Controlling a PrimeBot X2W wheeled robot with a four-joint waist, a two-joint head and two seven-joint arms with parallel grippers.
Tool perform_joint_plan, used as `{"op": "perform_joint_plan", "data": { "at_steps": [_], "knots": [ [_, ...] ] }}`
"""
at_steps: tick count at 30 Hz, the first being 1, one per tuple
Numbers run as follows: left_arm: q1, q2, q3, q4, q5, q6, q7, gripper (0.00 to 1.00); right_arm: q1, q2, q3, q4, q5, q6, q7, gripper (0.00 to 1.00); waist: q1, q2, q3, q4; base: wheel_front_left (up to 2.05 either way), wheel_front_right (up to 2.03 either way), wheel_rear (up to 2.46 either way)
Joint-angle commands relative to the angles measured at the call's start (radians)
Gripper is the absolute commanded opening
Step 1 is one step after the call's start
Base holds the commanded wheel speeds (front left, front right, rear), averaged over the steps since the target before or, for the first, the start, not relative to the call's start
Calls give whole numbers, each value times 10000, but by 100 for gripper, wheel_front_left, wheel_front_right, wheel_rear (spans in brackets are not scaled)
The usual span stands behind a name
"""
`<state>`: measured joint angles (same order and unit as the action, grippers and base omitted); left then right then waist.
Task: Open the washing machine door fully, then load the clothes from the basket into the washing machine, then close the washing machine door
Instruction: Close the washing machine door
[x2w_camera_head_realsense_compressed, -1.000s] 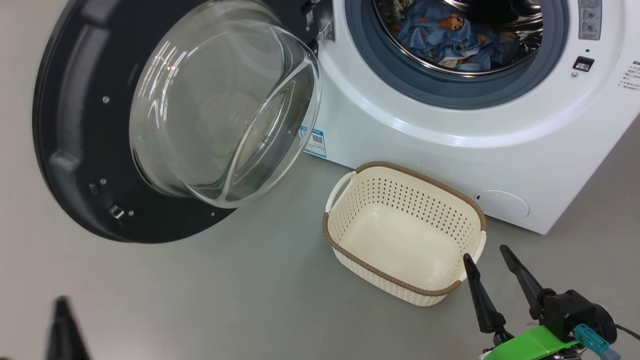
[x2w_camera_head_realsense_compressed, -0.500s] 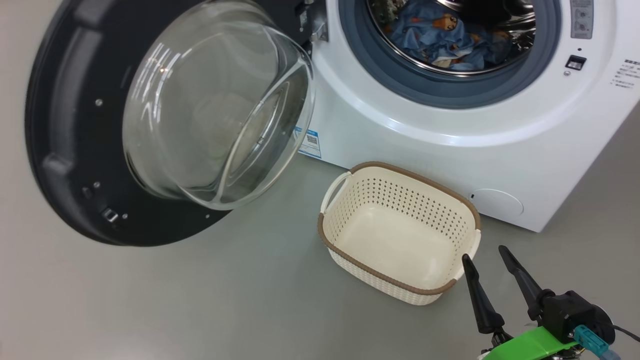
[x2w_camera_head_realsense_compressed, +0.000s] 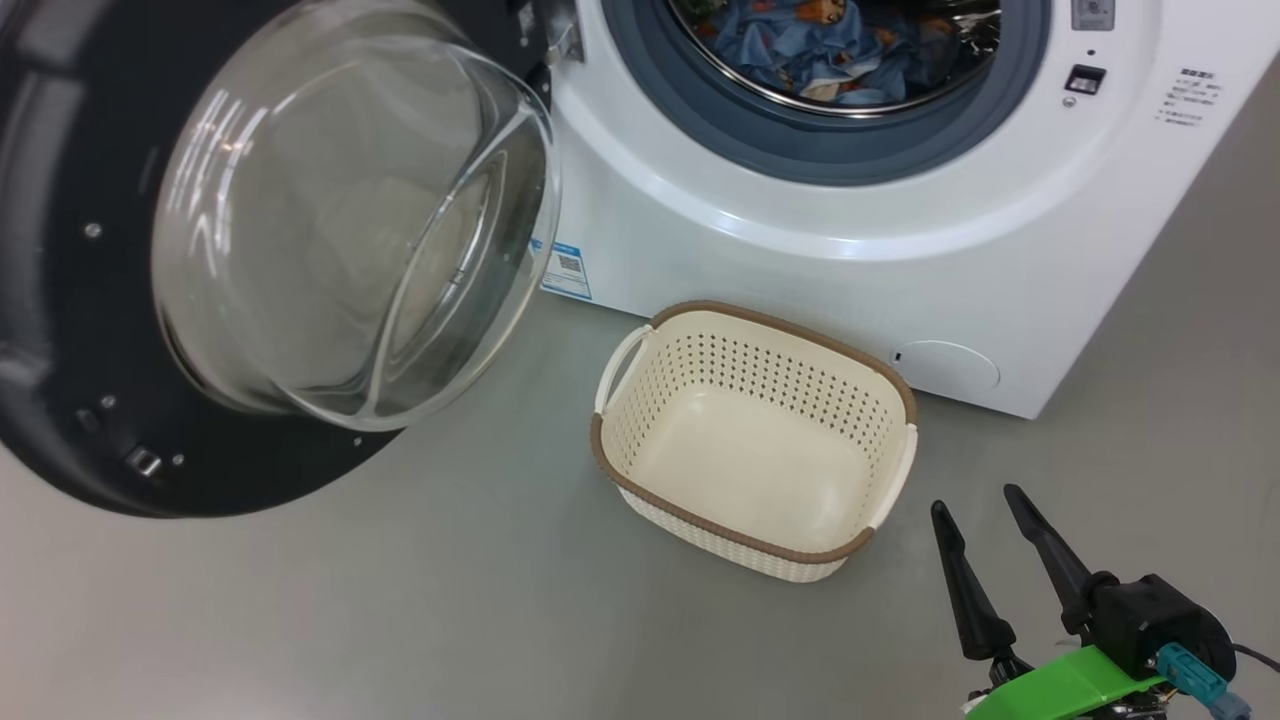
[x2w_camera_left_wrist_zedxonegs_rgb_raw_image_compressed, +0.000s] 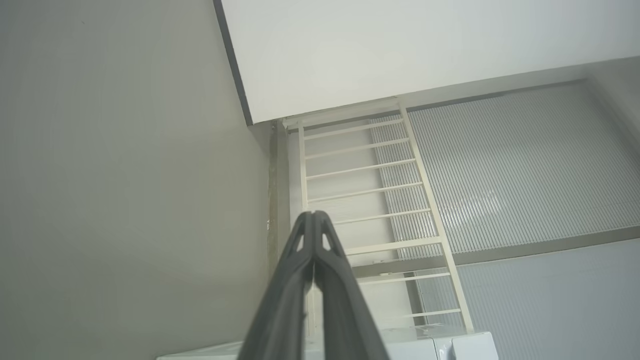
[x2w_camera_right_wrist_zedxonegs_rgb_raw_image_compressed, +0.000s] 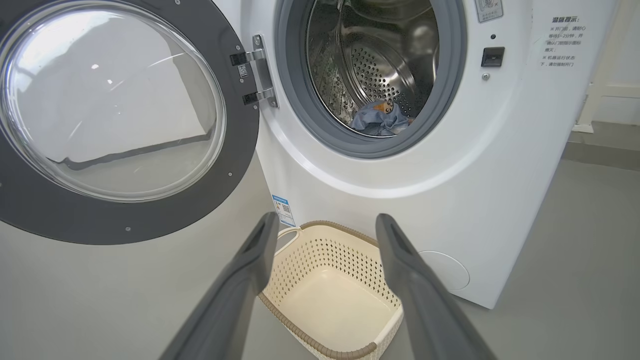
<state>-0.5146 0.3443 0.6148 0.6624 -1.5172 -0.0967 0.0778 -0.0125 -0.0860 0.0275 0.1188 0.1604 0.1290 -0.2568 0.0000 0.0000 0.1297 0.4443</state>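
Note:
The washing machine (x2w_camera_head_realsense_compressed: 800, 260) (x2w_camera_right_wrist_zedxonegs_rgb_raw_image_compressed: 380, 200) stands with its door (x2w_camera_head_realsense_compressed: 300, 250) (x2w_camera_right_wrist_zedxonegs_rgb_raw_image_compressed: 110, 120) swung wide open to the left. Light-blue clothes (x2w_camera_head_realsense_compressed: 820, 50) (x2w_camera_right_wrist_zedxonegs_rgb_raw_image_compressed: 380, 117) with orange figures lie inside the steel drum. The cream basket (x2w_camera_head_realsense_compressed: 750, 440) (x2w_camera_right_wrist_zedxonegs_rgb_raw_image_compressed: 332, 292) sits on the floor in front of the machine with nothing in it. My right gripper (x2w_camera_head_realsense_compressed: 975, 500) (x2w_camera_right_wrist_zedxonegs_rgb_raw_image_compressed: 325, 225) is open, low and to the right of the basket, holding nothing. My left gripper (x2w_camera_left_wrist_zedxonegs_rgb_raw_image_compressed: 314, 216) is shut and empty, pointing up toward a wall corner.
Grey floor (x2w_camera_head_realsense_compressed: 450, 600) spreads around the basket and under the open door. In the left wrist view a white ladder-like rack (x2w_camera_left_wrist_zedxonegs_rgb_raw_image_compressed: 370, 200) and a ribbed panel (x2w_camera_left_wrist_zedxonegs_rgb_raw_image_compressed: 510, 170) stand against the wall. A round service cap (x2w_camera_head_realsense_compressed: 945, 365) sits low on the machine front.
The whole head view has shifted: the camera moved, so machine and basket slid left and up the picture, the door left and slightly down. A dark fingertip at the lower left a second ago has left the frame.

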Motion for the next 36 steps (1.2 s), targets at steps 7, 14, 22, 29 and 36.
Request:
{"op": "perform_joint_plan", "data": {
  "at_steps": [7,14,22,29,36],
  "knots": [
    [-687,990,-148,382,89,-39,498,0,-364,-69,248,-312,19,17,56,100,0,0,240,-406,0,0,0],
    [-942,976,-266,700,-140,-205,1056,0,-410,-77,203,-433,14,17,143,100,0,0,392,-595,0,0,0],
    [-920,899,-449,797,-436,-292,2034,0,-445,-51,164,-434,17,17,167,100,0,0,453,-670,0,0,0],
    [-828,699,-642,682,-731,-316,3003,0,-470,2,130,-424,16,17,150,100,0,0,493,-607,0,0,0],
    [-645,441,-811,325,-989,-329,3835,0,-499,7,154,-388,38,17,145,100,0,0,519,-573,0,0,0]
  ]
}}
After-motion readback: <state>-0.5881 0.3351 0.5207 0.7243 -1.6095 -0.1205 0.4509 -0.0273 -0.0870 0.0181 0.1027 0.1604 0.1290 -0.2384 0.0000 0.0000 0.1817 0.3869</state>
